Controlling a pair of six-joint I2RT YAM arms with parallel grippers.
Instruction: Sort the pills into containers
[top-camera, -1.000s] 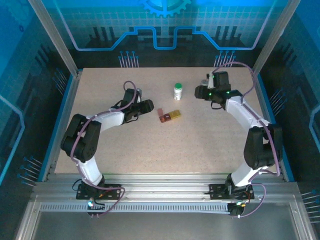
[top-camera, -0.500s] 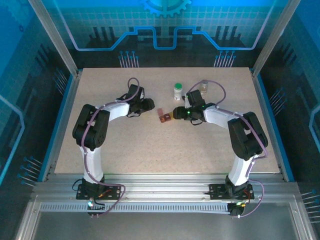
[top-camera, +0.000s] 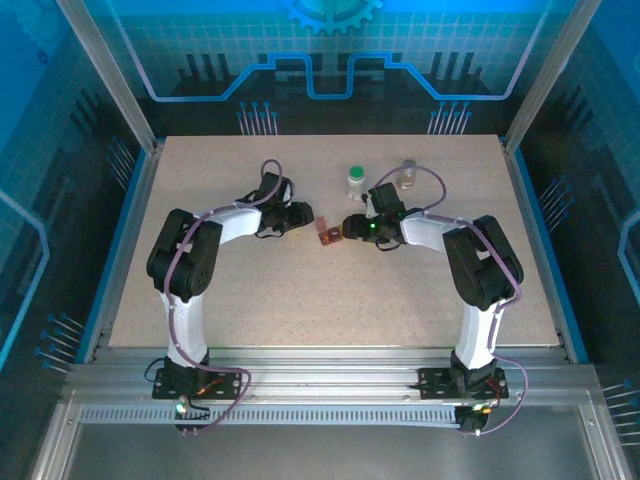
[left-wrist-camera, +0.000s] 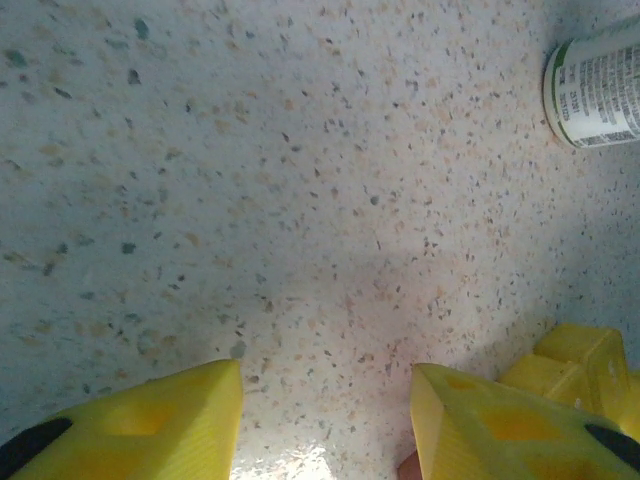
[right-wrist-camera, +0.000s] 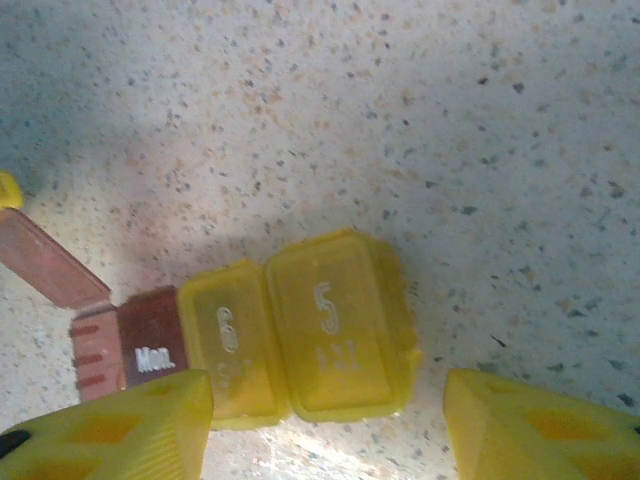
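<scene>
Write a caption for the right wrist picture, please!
Right gripper, jaws apart, over a yellow pill case joined to a red-brown one on a speckled table.

There's a "5" on the wider yellow pill compartment (right-wrist-camera: 340, 325), a "6" on the narrower yellow compartment (right-wrist-camera: 228, 345) beside it, and "Mon." in white on the red-brown compartment (right-wrist-camera: 152, 350). The green print on the white bottle (left-wrist-camera: 600, 90) is too small to read.

The pill strip (right-wrist-camera: 250, 350) lies flat on the tabletop (top-camera: 250, 290): 2 translucent yellow compartments embossed 6 and 5, lids shut, beside a dark red-brown compartment (right-wrist-camera: 150, 345) labelled "Mon." and a lighter red one with its lid swung open. Behind it stand a white green-capped bottle (top-camera: 356, 181) and, to its right, a smaller amber vial (top-camera: 407, 173), both upright and apart.
</scene>
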